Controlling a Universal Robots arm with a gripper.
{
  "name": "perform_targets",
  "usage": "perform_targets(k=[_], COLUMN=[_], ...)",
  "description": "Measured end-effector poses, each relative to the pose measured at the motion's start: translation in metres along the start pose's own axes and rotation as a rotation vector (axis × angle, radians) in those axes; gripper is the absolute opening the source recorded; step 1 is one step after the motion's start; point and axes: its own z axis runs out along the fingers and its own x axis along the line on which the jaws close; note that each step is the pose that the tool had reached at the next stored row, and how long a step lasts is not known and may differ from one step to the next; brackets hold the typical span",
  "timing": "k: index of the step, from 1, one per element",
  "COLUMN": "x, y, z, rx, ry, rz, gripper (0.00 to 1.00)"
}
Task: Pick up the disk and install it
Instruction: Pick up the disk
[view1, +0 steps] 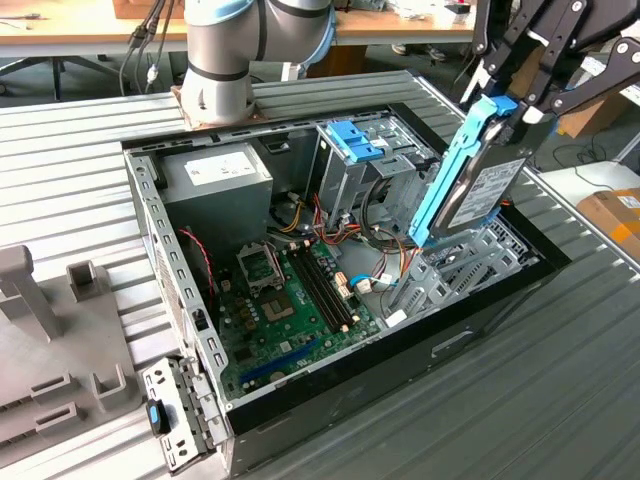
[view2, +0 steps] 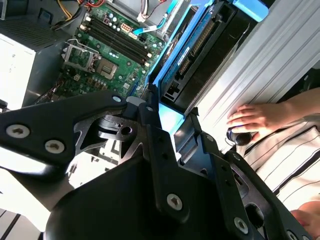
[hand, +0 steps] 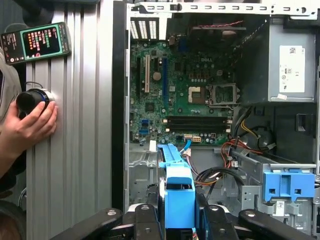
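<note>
The disk (view1: 482, 192), a black drive in bright blue rails, hangs steeply tilted over the open computer case (view1: 500, 310) at the exterior view's right. My gripper (view1: 508, 108) is shut on its upper end by the blue tab. The disk's lower end sits just above the grey metal drive bay (view1: 455, 275) inside the case. In the second wrist view the disk (view2: 200, 50) stretches away from the gripper (view2: 162, 107) towards the top right. In the first wrist view its blue rail (hand: 178, 190) stands between the fingers (hand: 145, 220).
A tall grey cage with a blue latch (view1: 352, 140) stands beside the bay. The motherboard (view1: 290, 300) and loose cables lie on the case floor. A grey bracket with a blue clip (view1: 165, 415) lies outside the case. A person's hand (hand: 30, 122) rests on a black knob near a phone (hand: 35, 42).
</note>
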Motion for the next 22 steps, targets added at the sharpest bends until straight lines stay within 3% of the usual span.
perform_targets(k=[4,10,18,22], x=[0.0026,0.0027,0.0028,0.0028], y=[-0.0067,-0.0077,-0.0254,-0.0283], z=[0.0038,0.0040,0.0058,0.0090], rx=[0.0000,0.0000,0.0000,0.0000], ry=[0.0003,0.0001,0.0002,0.0001], rz=[0.001,0.001,0.001,0.001], gripper=[0.36,0.36,0.36,0.36])
